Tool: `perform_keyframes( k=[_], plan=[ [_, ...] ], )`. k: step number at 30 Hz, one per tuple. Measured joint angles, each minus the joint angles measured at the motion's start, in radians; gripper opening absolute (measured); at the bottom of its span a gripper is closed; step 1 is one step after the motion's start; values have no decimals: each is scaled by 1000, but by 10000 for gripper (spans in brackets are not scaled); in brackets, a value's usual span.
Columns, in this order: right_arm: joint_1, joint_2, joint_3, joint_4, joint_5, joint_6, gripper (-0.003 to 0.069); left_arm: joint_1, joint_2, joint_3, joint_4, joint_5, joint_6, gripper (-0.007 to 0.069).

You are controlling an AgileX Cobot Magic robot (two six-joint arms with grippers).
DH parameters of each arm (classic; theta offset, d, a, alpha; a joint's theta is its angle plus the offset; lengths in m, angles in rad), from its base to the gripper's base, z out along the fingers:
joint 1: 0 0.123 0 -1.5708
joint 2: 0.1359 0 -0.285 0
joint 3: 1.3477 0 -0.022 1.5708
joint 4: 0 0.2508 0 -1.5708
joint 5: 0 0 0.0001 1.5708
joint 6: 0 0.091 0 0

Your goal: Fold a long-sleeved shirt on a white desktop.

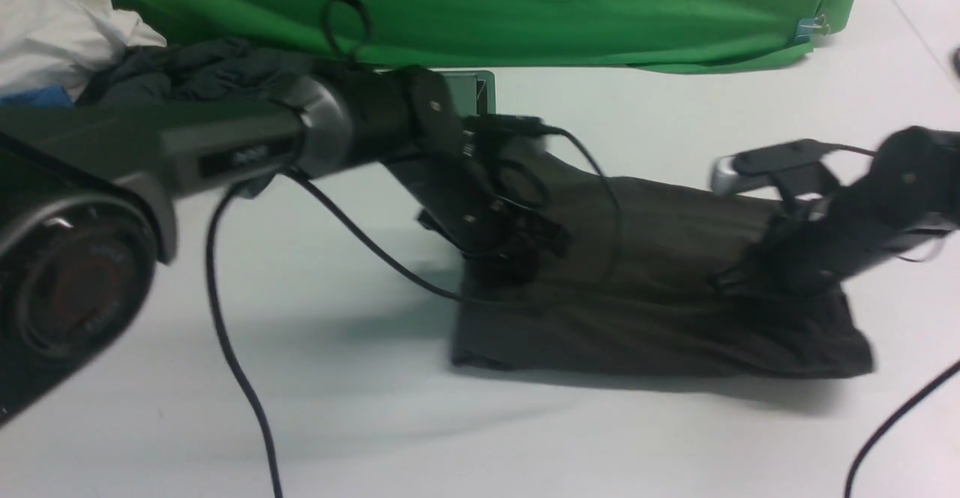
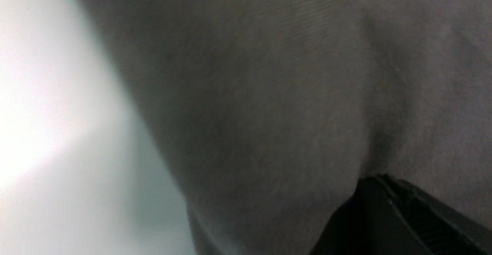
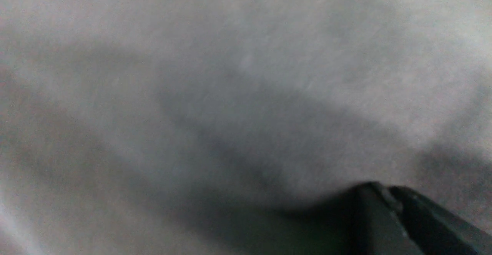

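The long-sleeved shirt (image 1: 645,310) lies as a dark brownish-black folded bundle right of centre on the white desktop (image 1: 300,423). My left gripper (image 1: 517,262) reaches in from the left and sits on the shirt's left part. In the left wrist view its jaws (image 2: 378,178) are together, with a crease of the shirt (image 2: 250,93) running into the tips and the desktop (image 2: 46,113) beside it. My right gripper (image 1: 727,284) presses into bunched cloth on the shirt's right part. Up close its jaws (image 3: 380,187) are nearly together against the shirt (image 3: 230,93). Collar, label and logo are hidden.
A green backdrop (image 1: 525,10) hangs along the far edge. At the back left is a pile of a white garment (image 1: 52,25), a dark grey one (image 1: 202,63) and a bit of blue (image 1: 37,97). Black cables (image 1: 232,348) trail by the left arm and at the near right (image 1: 892,423).
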State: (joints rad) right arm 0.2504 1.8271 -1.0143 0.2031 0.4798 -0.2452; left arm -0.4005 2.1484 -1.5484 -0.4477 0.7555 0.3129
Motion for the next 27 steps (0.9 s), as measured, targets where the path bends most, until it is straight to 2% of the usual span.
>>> perform_keyframes(
  k=[4,12,17,27],
  plan=[
    [79,67,-104,18,4,2,71,106,-11,0,16,25,2,18],
    [105,232,-368,43,33,-3,81,270,-23,0,20,83,7,18],
    [105,291,-472,46,62,-5,81,289,-23,0,21,75,23,18],
    [104,254,-484,39,96,-5,96,294,-63,1,48,63,48,18]
  ],
)
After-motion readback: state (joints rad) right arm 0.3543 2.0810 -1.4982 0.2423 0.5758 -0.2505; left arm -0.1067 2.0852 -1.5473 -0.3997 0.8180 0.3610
